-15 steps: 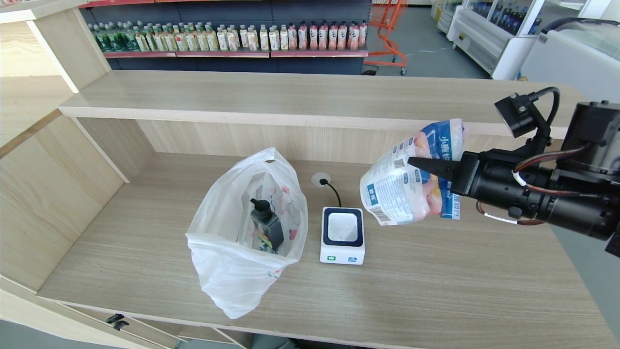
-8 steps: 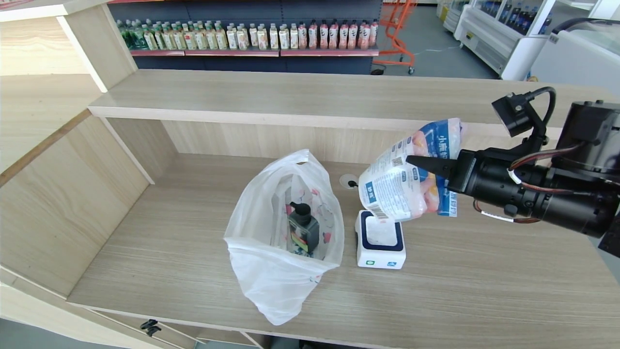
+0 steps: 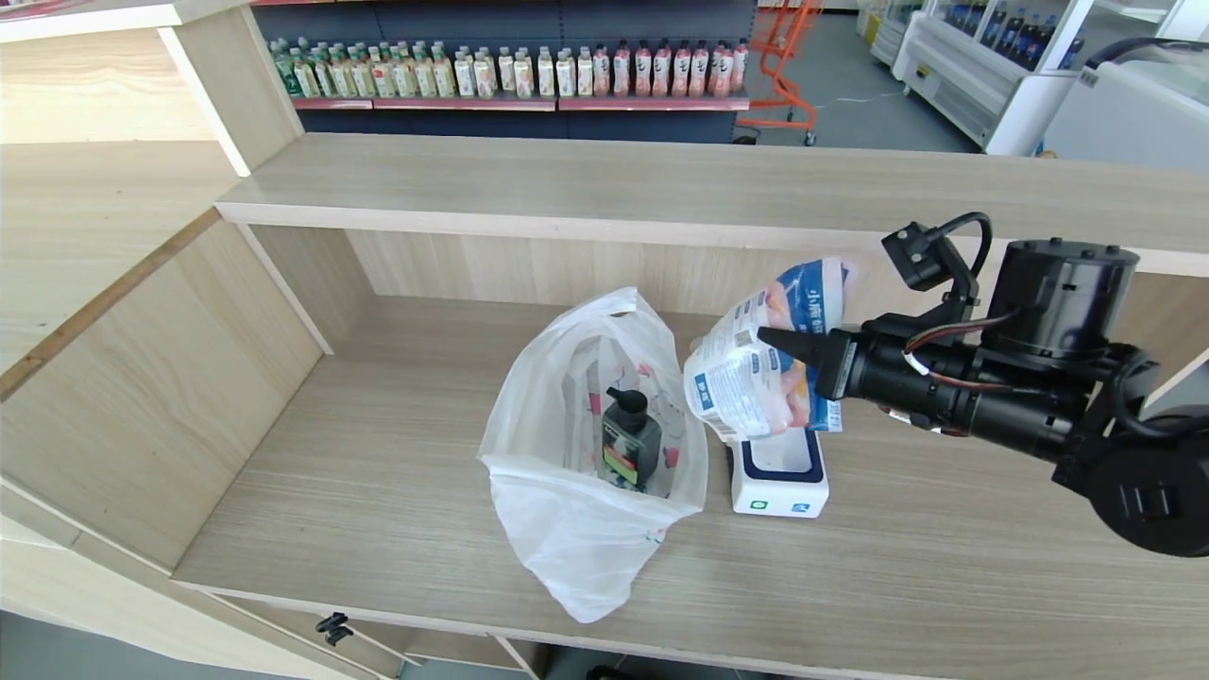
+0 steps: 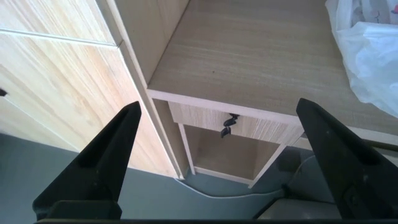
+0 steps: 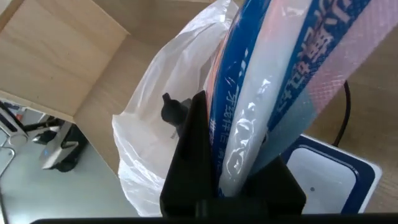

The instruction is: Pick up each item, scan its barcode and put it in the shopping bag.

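The right gripper (image 3: pixel 770 340) is clamping its 2 fingers on 1 blue, white and pink packet (image 3: pixel 746 387). The packet is hanging in the air, tilted, over the rear part of the scanner (image 3: pixel 782 482) and just beside the mouth of the shopping bag (image 3: pixel 567 529). The bag is standing open near the middle of the counter (image 3: pixel 945 567), toward the front edge, with 1 black pump bottle (image 3: pixel 631 444) standing upright inside. The scanner is sitting flat just beside the bag, on the side toward the counter's right edge. The left gripper (image 4: pixel 219 106) is hovering with its fingers spread wide apart, holding nothing, off the counter's front edge above a drawer handle (image 4: pixel 227 124).
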### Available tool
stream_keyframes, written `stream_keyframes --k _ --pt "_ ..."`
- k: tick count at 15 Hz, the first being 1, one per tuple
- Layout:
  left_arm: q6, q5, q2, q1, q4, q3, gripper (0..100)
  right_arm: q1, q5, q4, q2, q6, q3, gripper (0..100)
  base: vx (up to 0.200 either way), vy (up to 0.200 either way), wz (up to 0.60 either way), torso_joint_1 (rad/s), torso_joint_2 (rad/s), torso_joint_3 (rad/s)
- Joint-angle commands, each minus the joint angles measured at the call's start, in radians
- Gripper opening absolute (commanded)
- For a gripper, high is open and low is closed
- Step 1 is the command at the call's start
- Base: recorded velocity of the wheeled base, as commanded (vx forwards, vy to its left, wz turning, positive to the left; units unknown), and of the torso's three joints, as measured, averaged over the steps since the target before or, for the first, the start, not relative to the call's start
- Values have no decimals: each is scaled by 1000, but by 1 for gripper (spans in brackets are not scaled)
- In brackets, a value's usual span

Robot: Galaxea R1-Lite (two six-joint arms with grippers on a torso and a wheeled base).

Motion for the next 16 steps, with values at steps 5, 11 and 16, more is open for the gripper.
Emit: stream_keyframes --k 5,11,16 --pt "0 1 0 0 0 0 100 13 4 -141 228 -118 -72 0 0 0 0 0 0 0" --pt "0 1 0 0 0 0 100 15 15 -175 401 -210 -184 0 0 0 0 0 0 0" --pt "0 1 0 0 0 0 100 55 68 -166 492 -210 -314 0 0 0 0 0 0 0"
